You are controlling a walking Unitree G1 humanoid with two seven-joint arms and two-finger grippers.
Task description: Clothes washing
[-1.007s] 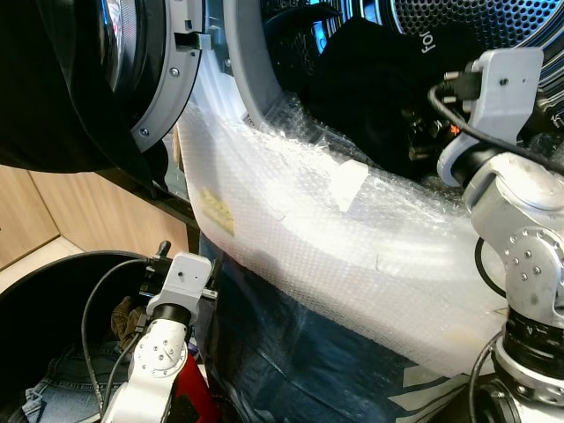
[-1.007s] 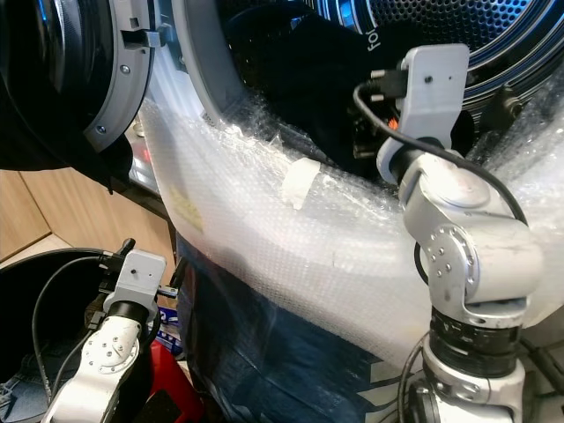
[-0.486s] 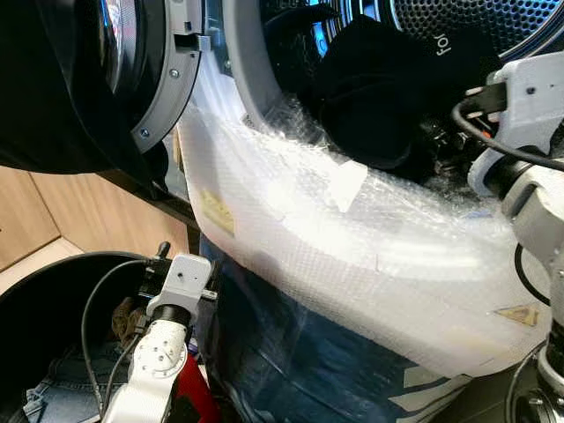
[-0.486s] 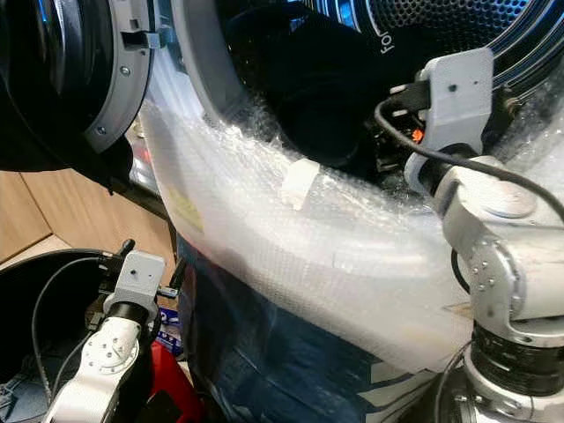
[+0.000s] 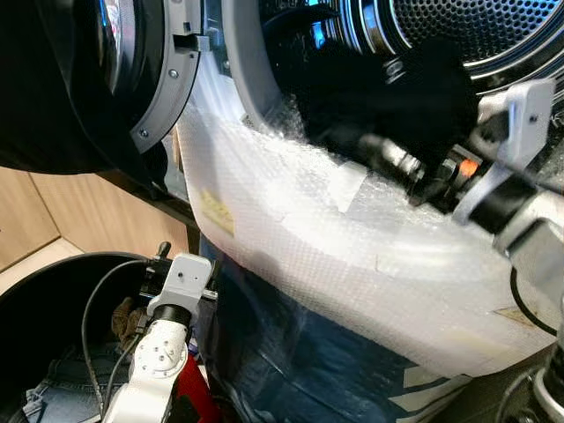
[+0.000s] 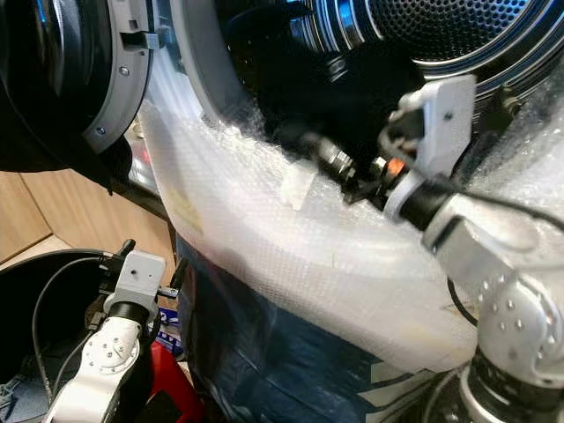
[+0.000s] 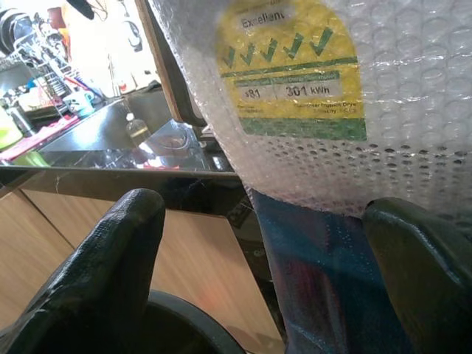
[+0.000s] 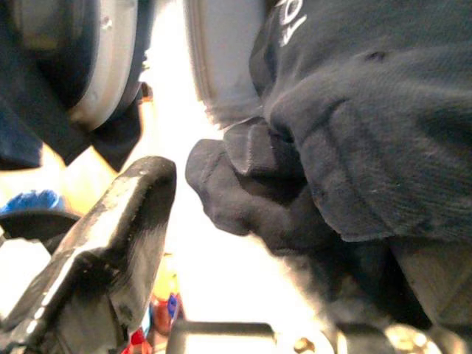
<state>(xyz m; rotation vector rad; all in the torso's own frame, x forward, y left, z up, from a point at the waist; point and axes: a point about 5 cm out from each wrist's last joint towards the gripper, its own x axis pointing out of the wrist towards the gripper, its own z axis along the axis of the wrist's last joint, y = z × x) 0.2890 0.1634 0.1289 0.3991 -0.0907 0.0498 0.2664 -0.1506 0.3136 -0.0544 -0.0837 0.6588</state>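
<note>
Change: since the frame a second ago we find the right arm swung across the washer mouth, its wrist now pointing towards the robot's left where before it reached straight into the drum; the left arm has not shifted.
Right pincer (image 8: 243,221): fingers spread, dark garment (image 8: 369,118) lying against and between them. We cannot tell whether it grips the cloth or merely presses on it.
Garment position: at the drum mouth (image 5: 388,97), bunched on the lower lip, partly inside; we judge it is being drawn out.
Garment material: thick, soft navy knit, folded in rounded rolls, pale lettering on one fold.
Left pincer (image 7: 273,258): wide open, holding nothing, low beside the black basket (image 5: 35,300).
Basket contents: denim and other laundry (image 5: 62,388).
Washer front: covered in clear bubble wrap (image 5: 352,256), dimpled and glossy, with blue film below; a yellow and green energy label (image 7: 295,66) shows through.
Drum: perforated bright metal (image 5: 476,26).
Door (image 5: 115,70): round, dark glass, grey rim, swung open to the robot's left, leaving the mouth free.
</note>
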